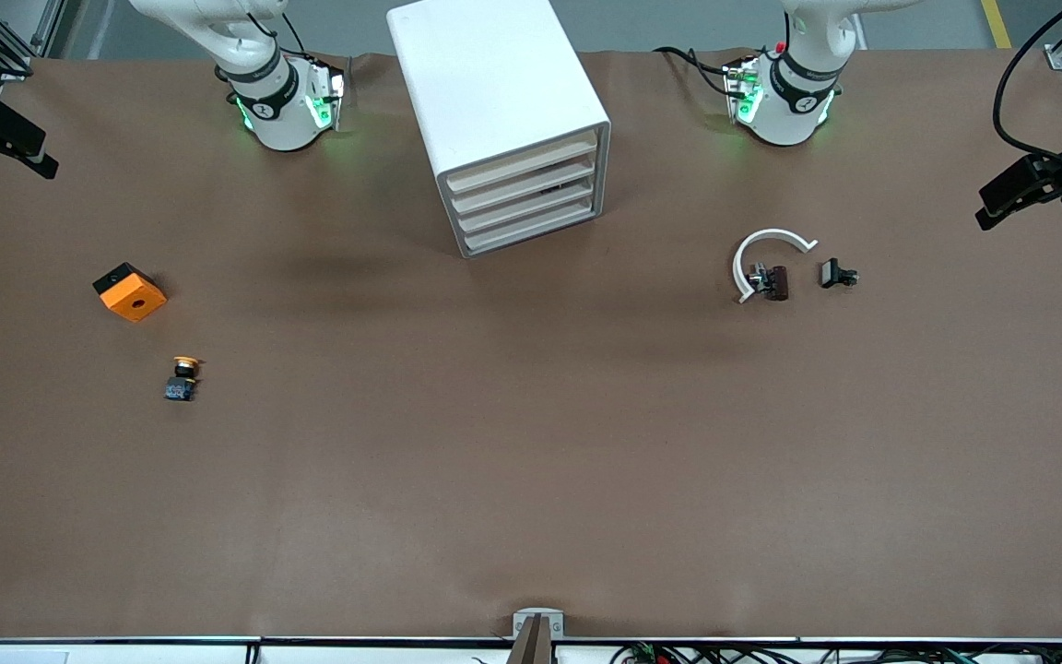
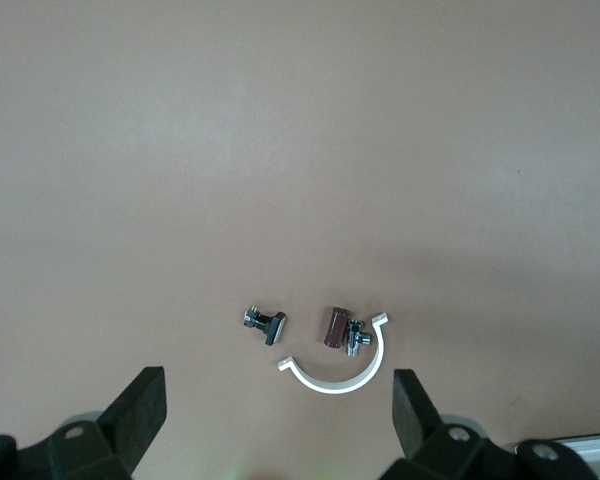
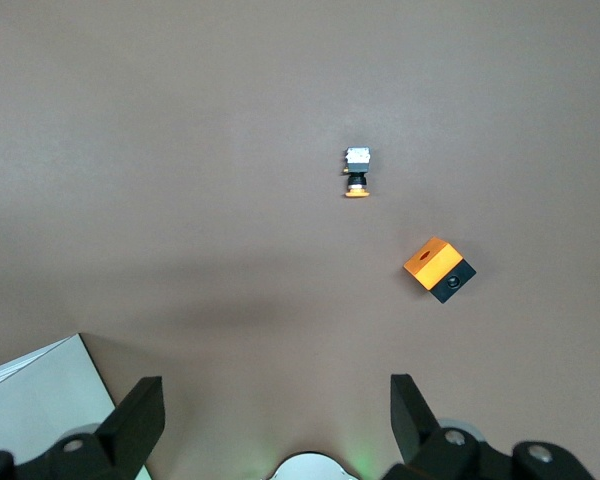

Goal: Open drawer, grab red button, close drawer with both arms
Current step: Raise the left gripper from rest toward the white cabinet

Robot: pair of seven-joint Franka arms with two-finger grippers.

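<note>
Between the two arm bases, a white drawer cabinet [image 1: 501,120] stands on the tabletop [image 1: 531,461] with every drawer shut; the red button is not visible anywhere. Left tool [image 2: 278,412] hangs with fingers apart over a white clip [image 1: 764,259] and small black part [image 1: 836,273]. Right tool [image 3: 278,415], fingers also apart, hangs over bare tabletop near an orange block [image 1: 129,291] and yellow-capped button [image 1: 182,377]. Both arms wait.

Drawer cabinet [image 1: 501,120] between the arm bases, block [image 1: 129,291] and button [image 1: 182,378] toward the right arm's end
</note>
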